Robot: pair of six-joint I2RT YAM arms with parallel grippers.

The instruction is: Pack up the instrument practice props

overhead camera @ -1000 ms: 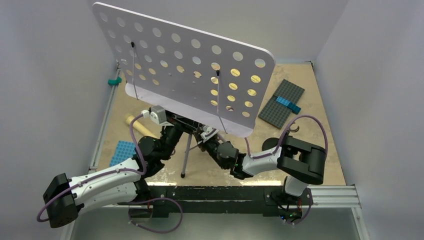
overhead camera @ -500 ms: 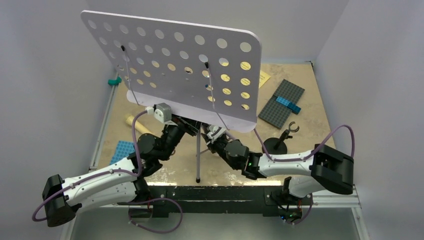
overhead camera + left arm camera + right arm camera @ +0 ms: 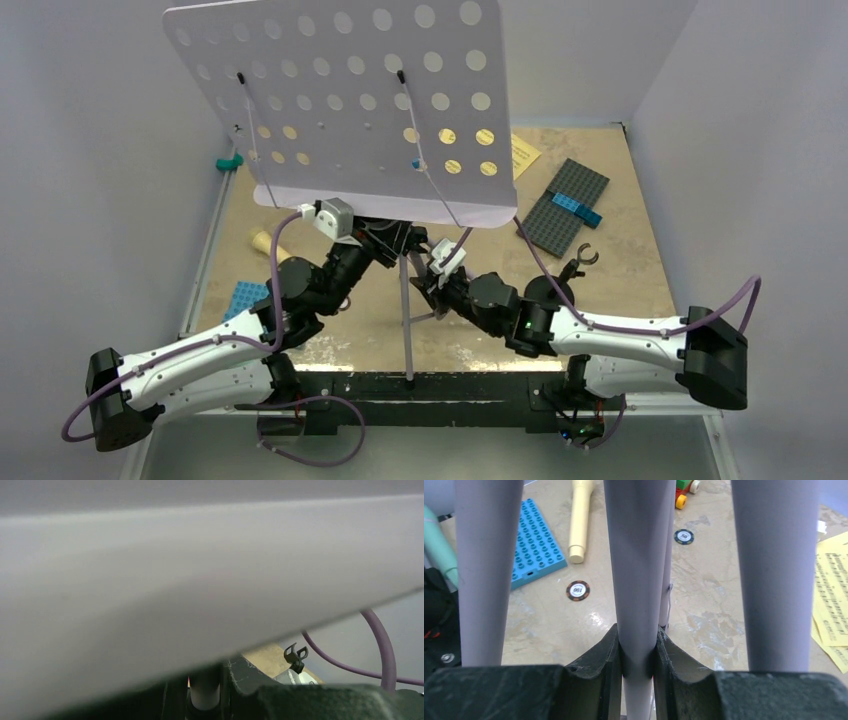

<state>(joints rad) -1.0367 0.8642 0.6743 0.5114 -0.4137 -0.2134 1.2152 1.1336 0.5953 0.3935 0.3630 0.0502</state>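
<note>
The tall music stand, with its perforated pale lilac desk [image 3: 340,110], is held up over the table's left half. My left gripper [image 3: 385,238] is just under the desk and shut on the stand's pole [image 3: 205,695]. The desk's underside [image 3: 200,570] fills the left wrist view. My right gripper [image 3: 637,655] is shut on the centre pole [image 3: 636,555], lower down, between two tripod legs [image 3: 486,570]. The cream microphone [image 3: 580,520] lies at the left. The black mic stand [image 3: 572,272] stands behind my right arm. Yellow sheet-music pages [image 3: 522,152] lie at the back.
A grey baseplate [image 3: 563,205] with a blue brick lies at the back right and a blue baseplate [image 3: 243,298] at the near left. Two poker chips [image 3: 577,590] and small bricks [image 3: 686,490] lie on the table. Walls close in on three sides.
Both arms have raised the stand. Its desk now stands more upright and higher. The right arm has stretched out to the right, and the stand's foot has come toward the near edge.
</note>
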